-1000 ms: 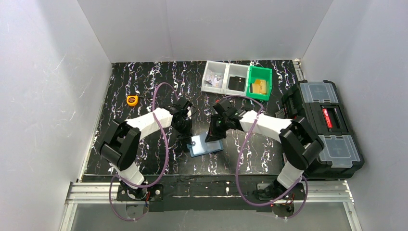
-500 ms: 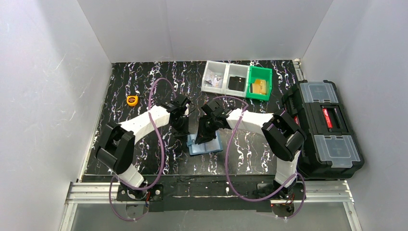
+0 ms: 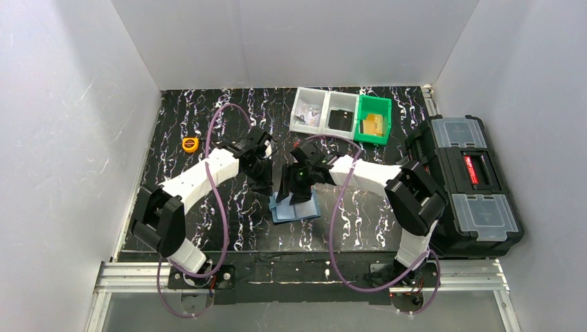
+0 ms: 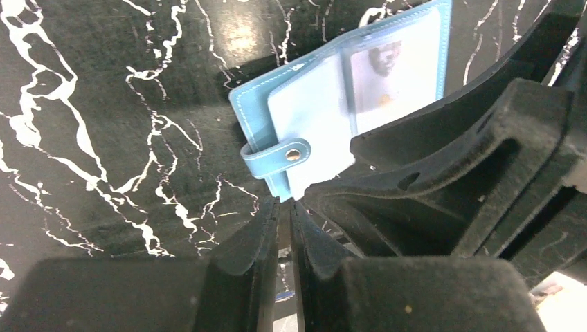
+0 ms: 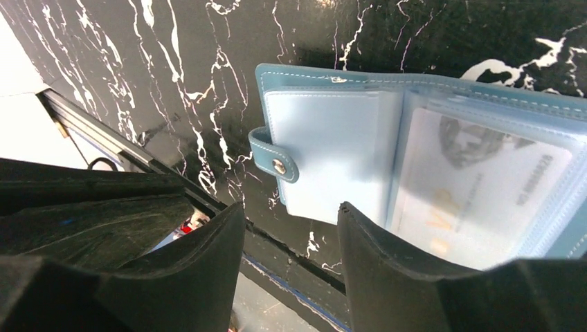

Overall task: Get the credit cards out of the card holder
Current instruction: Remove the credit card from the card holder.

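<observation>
The dusty-blue card holder (image 3: 299, 213) lies spread open on the black marbled table, its snap strap (image 5: 274, 163) sticking out on one side. A pale card (image 5: 484, 187) with a faint portrait sits inside a clear sleeve; the same card (image 4: 391, 76) shows in the left wrist view. My right gripper (image 5: 291, 211) hovers over the strap-side edge of the holder (image 5: 332, 149), jaws open with nothing held between them. My left gripper (image 4: 284, 202) is just off the holder's (image 4: 311, 117) strap corner, its fingers closed to a thin slit with nothing in it. The right gripper's black body hides part of the holder.
Two clear bins (image 3: 324, 111) and a green bin (image 3: 374, 119) stand at the back of the table. A black toolbox (image 3: 471, 181) fills the right side. A yellow tape measure (image 3: 190, 144) lies at the left. The table's front edge runs well in front of the right fingers.
My right gripper has moved left over the card holder and opened its jaws. The left arm has drawn back a little, its jaws parted a sliver. The holder shifted slightly left.
</observation>
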